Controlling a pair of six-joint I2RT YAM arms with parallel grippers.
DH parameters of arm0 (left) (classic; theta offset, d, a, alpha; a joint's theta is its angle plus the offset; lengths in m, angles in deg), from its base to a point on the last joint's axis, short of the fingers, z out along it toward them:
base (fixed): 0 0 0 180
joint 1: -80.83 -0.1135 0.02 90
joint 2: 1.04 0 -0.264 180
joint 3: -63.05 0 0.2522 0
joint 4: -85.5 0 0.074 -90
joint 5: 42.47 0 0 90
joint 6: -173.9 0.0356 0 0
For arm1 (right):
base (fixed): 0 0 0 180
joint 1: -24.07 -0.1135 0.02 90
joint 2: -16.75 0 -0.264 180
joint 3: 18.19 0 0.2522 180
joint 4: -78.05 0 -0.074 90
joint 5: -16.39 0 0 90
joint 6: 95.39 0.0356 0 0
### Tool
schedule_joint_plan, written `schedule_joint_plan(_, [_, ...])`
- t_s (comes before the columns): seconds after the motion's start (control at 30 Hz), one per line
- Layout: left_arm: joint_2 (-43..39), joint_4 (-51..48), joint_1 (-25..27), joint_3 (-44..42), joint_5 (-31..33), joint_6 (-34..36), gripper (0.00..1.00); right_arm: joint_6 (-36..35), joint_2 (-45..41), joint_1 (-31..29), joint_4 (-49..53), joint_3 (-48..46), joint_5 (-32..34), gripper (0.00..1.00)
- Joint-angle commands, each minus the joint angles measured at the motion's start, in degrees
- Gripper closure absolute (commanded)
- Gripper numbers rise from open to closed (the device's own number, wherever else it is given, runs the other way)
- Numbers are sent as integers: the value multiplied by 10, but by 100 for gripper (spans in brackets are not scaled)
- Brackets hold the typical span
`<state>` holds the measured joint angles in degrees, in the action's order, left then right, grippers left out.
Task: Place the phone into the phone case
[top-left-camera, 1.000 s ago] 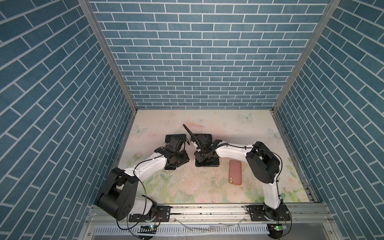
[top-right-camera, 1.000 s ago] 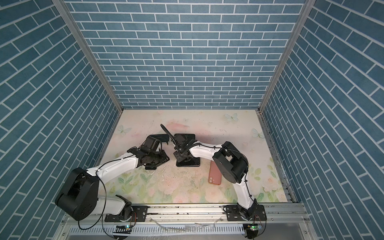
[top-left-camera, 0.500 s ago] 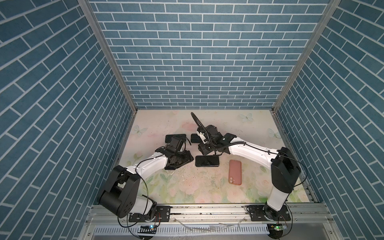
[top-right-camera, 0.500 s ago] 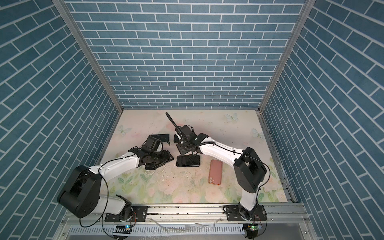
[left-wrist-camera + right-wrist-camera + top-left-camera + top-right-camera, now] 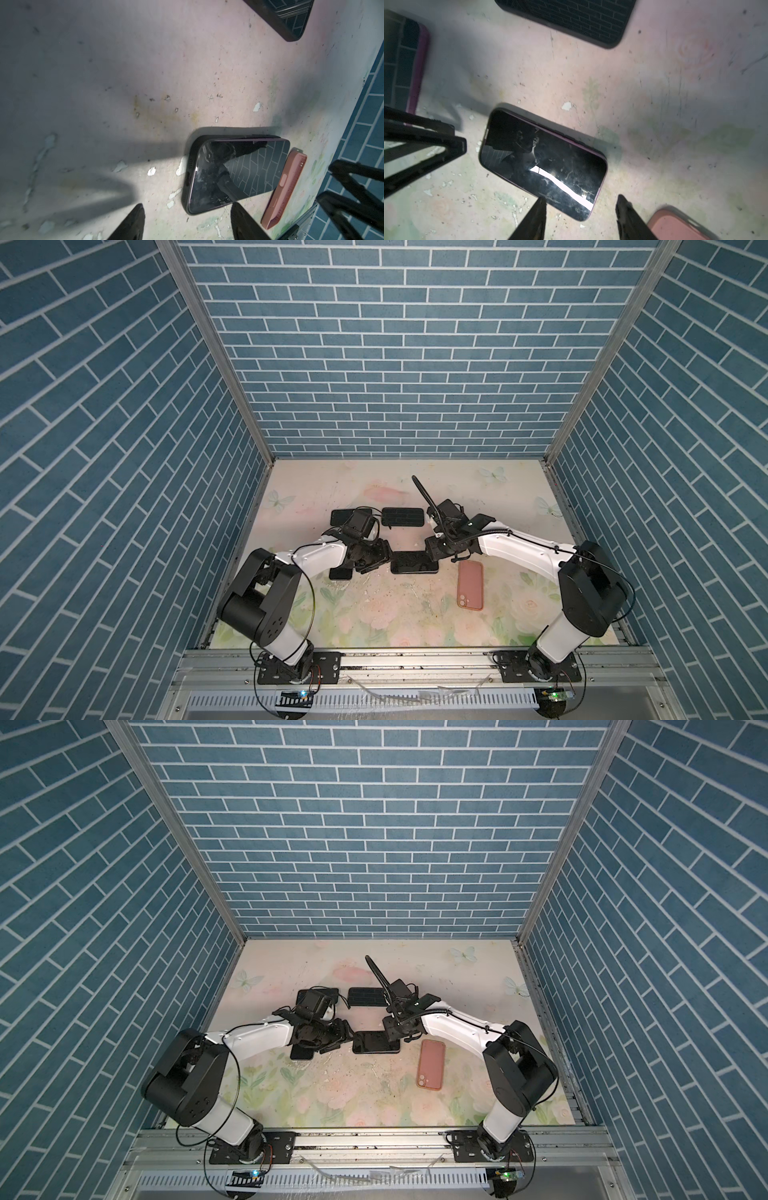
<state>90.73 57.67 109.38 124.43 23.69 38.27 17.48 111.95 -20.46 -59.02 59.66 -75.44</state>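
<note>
Front of the table (image 5: 374, 614) first: pink case (image 5: 471, 585) lies flat, camera corner toward the rail, on the right-arm side. The left wrist cam gives it side-on, showing its button bumps (image 5: 284, 187). The right wrist cam catches only one corner (image 5: 675, 226).

A step back, a dark slab (image 5: 340, 573) pokes out from under the left forearm. It's too hidden to say more.

Mid-table now: the phone (image 5: 413, 563) is flat, screen up, lying crosswise, near the pink case but apart from it. Both top views give just a dark rectangle (image 5: 376, 1042). The left wrist cam adds the detail: the phone's purple edge stands up out of a black case at the far side and right end, so the phone isn't fully inside it. The right wrist cam shows scratched glass w/ a bright streak of reflection (image 5: 546, 162).

The left gripper (image 5: 187, 205) is at the phone's left end, fingers spread wide w/ bare table btwn them, nothing held. The right gripper (image 5: 581, 197) is at the other end, fingers also apart. The phone's corner shows btwn the tips, but no pad is seen on it, so no grip. Whether either tip touches the case, the top views are too small to tell.

Farther back, a second phone (image 5: 402, 516) lies crosswise, brick pattern mirrored in its glass. Beside it a third phone (image 5: 338, 516) is half hidden behind the left wrist cam.

Last, the blue brick wall (image 5: 395, 364).
</note>
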Motion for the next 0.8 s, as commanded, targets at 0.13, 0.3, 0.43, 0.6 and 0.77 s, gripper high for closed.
schedule_joint_plan(0.13, [35,32,4,6,-15,-14,33,24,30,5,-32,-32,-29,49])
schedule_joint_plan(0.3, [53,45,4,7,-21,-21,34,29,60,5,-52,-35,-62,52])
schedule_joint_plan(0.43, [66,50,6,10,-26,-24,35,30,76,5,-67,-38,-86,59])
schedule_joint_plan(0.6, [77,53,8,13,-29,-24,35,38,96,5,-83,-44,-111,72])
schedule_joint_plan(0.77, [80,58,10,13,-30,-25,35,54,124,3,-91,-53,-123,76])
